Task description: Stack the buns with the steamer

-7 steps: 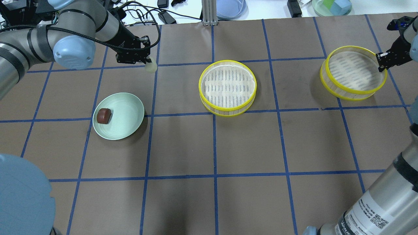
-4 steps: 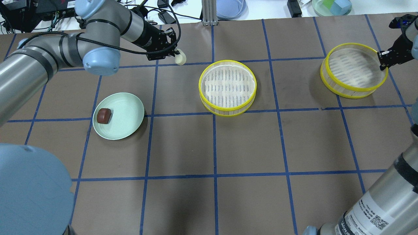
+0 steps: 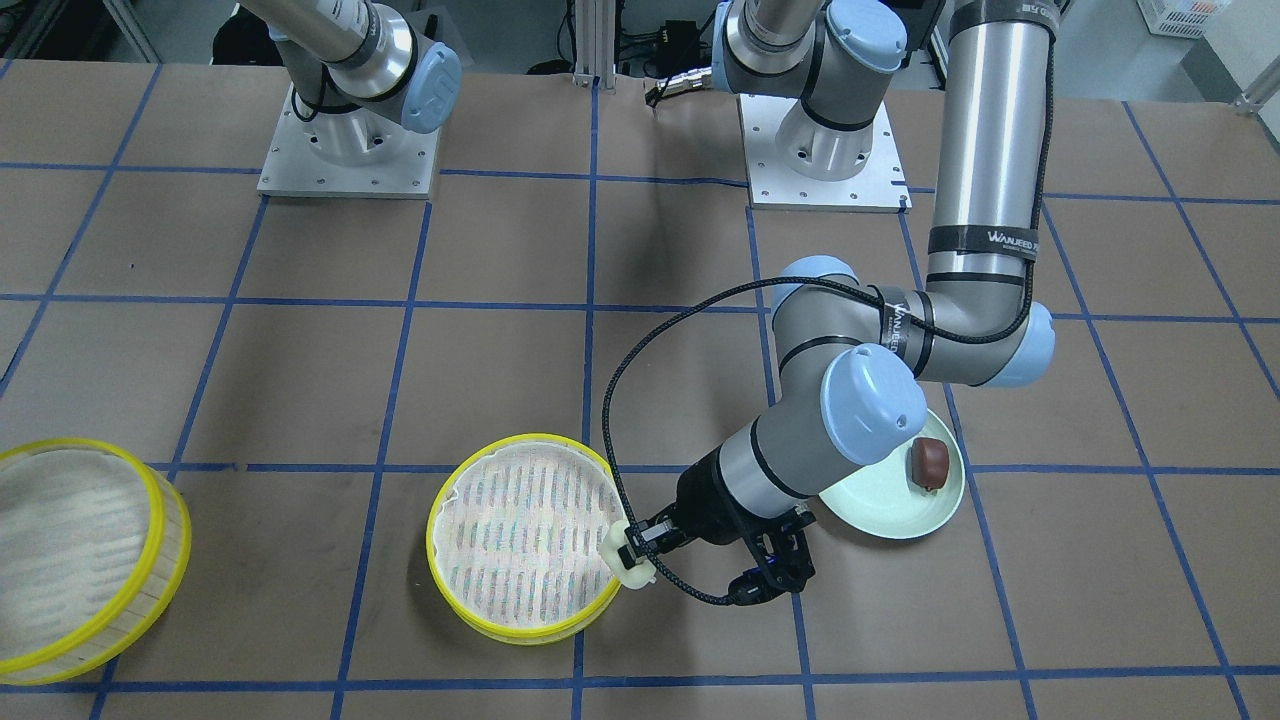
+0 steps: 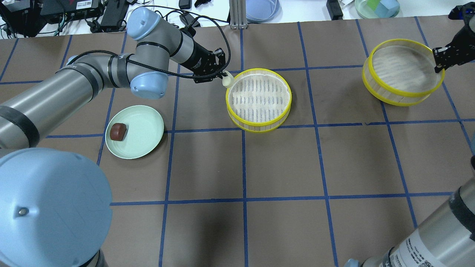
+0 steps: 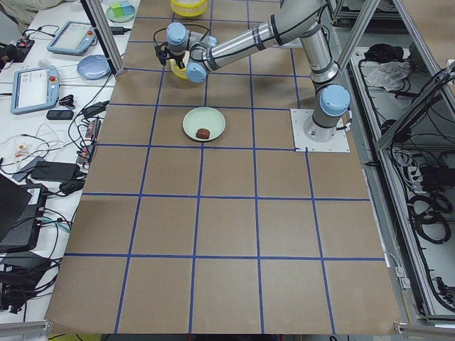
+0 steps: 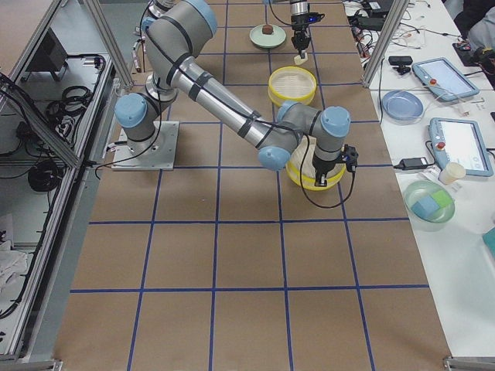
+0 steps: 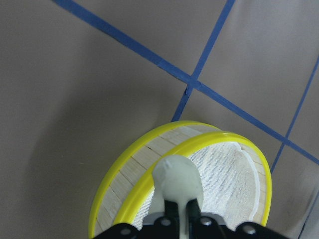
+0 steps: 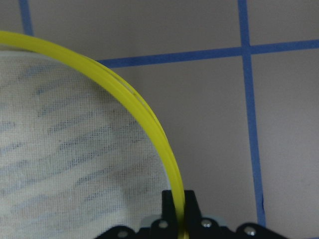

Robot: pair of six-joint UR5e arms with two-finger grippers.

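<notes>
My left gripper (image 4: 225, 77) is shut on the cream-white bun (image 4: 227, 79) and holds it over the left rim of the middle steamer tray (image 4: 258, 99). The bun also shows in the front view (image 3: 622, 553) and the left wrist view (image 7: 177, 180). The reddish-brown bun (image 4: 118, 131) lies on the pale green plate (image 4: 143, 133). My right gripper (image 4: 439, 63) is shut on the rim of the second steamer tray (image 4: 402, 72), which hangs tilted above the table at the right. In the right wrist view the yellow rim (image 8: 149, 124) runs between the fingers.
A blue bowl (image 4: 262, 9) and a green bowl with blocks (image 4: 376, 7) stand beyond the table's far edge, with cables and devices. Blue tape lines grid the brown table top (image 4: 282, 167).
My left gripper has carried the cream-white bun rightwards from above the plate area to the middle tray's left rim. My right gripper has lifted its tray higher and further back.
</notes>
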